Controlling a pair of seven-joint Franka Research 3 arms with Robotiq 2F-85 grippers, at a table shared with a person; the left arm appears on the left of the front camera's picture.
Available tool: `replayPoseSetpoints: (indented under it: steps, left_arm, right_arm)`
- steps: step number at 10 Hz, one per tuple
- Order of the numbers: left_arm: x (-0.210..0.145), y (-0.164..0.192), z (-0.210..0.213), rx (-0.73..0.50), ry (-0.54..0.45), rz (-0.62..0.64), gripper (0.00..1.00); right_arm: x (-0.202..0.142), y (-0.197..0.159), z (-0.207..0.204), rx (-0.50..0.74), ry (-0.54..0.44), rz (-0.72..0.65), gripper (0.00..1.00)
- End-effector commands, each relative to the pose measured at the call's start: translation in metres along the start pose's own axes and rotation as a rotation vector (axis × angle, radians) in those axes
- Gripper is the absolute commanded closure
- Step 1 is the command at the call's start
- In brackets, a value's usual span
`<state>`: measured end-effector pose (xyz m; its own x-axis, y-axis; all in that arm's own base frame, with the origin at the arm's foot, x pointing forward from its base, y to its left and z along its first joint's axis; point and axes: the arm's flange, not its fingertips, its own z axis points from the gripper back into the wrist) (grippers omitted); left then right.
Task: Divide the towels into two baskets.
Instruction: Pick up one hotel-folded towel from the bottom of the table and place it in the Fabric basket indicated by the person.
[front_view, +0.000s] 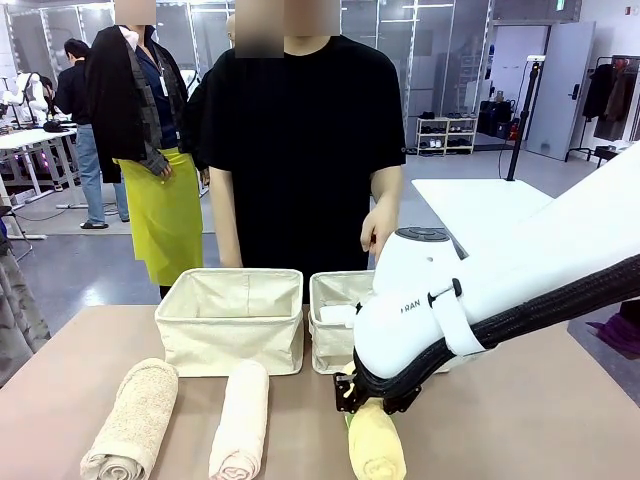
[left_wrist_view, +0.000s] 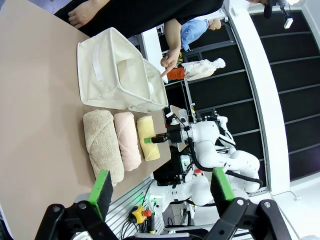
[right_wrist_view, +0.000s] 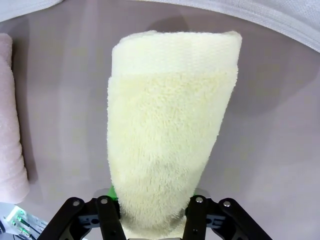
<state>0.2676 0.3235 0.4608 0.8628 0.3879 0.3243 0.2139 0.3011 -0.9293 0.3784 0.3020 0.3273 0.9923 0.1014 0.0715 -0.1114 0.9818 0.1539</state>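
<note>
Right fingers (right_wrist_view: 109, 217) clamping yellow towel (right_wrist_view: 167, 125), thick fuzzy terry roll w/ folded edge wrapping far end, lying on counter (right_wrist_view: 270, 150), left fingers (left_wrist_view: 103, 187) hanging spread, nothing btwn

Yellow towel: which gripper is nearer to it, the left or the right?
Right. The right gripper is shut on the yellow towel, which lies on the table. The left gripper is open and held well away from it, facing the row of towels from a distance.

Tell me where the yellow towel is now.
In the front view the yellow towel lies on the table, right of the cream towel and before the right basket; the right gripper is shut on it.
</note>
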Motion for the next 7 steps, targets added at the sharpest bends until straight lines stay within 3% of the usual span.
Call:
replayPoseSetpoints:
  steps: [1,3,4,5,7]
  left_arm:
    - [-0.001,-0.002,0.003,-0.009,-0.006,-0.009,0.00]
    - [-0.001,-0.002,0.003,-0.009,-0.006,-0.009,0.00]
    - [-0.001,-0.002,0.003,-0.009,-0.006,-0.009,0.00]
    - [-0.001,-0.002,0.003,-0.009,-0.006,-0.009,0.00]
    - [-0.001,-0.002,0.003,-0.009,-0.006,-0.009,0.00]
  right_arm:
    - [-0.004,-0.002,0.006,-0.025,-0.031,0.016,0.78]
    - [-0.006,-0.007,0.036,-0.021,-0.027,0.057,0.78]
    - [-0.012,-0.009,0.065,-0.018,0.004,0.139,0.78]
    - [-0.015,-0.006,0.097,0.008,-0.042,0.290,0.78]
    - [-0.008,-0.003,0.153,-0.002,-0.024,0.464,0.78]
